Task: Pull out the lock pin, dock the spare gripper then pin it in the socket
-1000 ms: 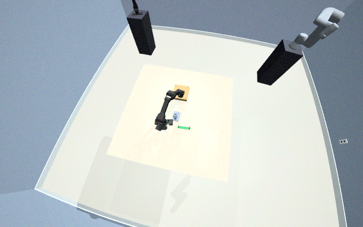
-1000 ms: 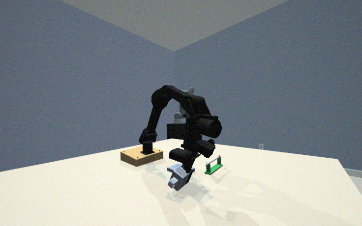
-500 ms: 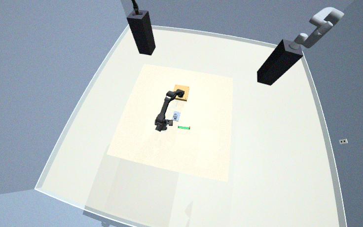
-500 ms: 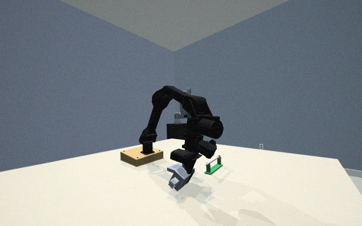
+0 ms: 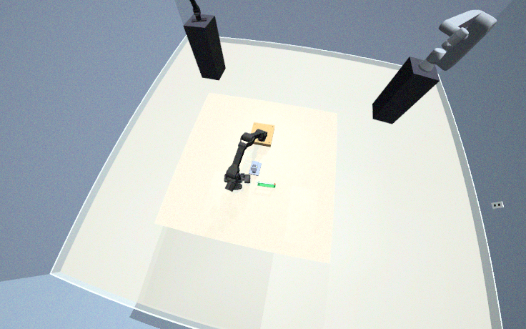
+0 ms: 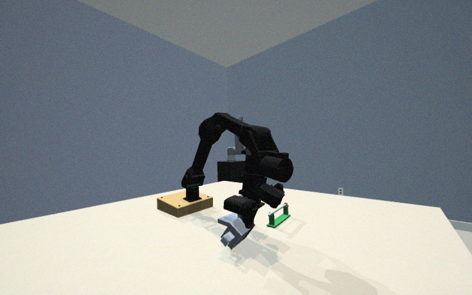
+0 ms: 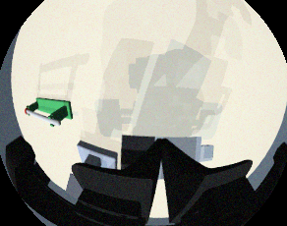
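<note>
Pincer closed to its narrowest over the grey spare part at mid-bench.

In the exterior view, a wooden base plate (image 6: 179,206) is seen left of centre on the bench (image 6: 84,256), and the black arm (image 6: 208,139) is arched from it towards the right. The pincer (image 6: 248,221) is pointed down at the middle of the frame with its fingers pressed together and nothing gripped between them. The grey spare part (image 6: 232,229) is found at the fingertips, tilted; whether it is touched cannot be told. In the wrist view its grey edges (image 7: 98,156) are shown on both sides of the shut fingers. Further right, well apart from the pincer, a green stand (image 6: 278,219) is set on the bench, and a white pin (image 6: 278,208) with a red tip is carried across its two posts.
</note>
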Controlling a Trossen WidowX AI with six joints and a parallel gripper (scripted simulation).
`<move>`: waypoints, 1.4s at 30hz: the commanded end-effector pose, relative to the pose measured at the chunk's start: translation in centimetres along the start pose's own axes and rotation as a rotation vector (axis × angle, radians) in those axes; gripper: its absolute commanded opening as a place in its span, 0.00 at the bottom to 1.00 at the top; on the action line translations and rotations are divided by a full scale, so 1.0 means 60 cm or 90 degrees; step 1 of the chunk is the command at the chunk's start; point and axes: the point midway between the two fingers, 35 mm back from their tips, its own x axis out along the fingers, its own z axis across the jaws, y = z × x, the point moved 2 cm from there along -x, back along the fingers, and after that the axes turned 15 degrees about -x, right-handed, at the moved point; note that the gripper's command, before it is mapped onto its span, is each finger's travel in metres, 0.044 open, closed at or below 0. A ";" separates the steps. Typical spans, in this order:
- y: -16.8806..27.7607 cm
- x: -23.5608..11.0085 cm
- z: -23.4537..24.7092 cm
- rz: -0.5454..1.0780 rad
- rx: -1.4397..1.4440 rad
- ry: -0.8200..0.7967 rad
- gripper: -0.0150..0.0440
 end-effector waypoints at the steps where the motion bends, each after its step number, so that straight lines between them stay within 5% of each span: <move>1: -0.001 0.009 0.000 0.009 0.002 -0.004 0.25; 24: -0.013 0.015 -0.004 0.009 0.002 -0.004 0.25; 42: -0.042 -0.035 -0.013 -0.002 0.000 0.001 0.25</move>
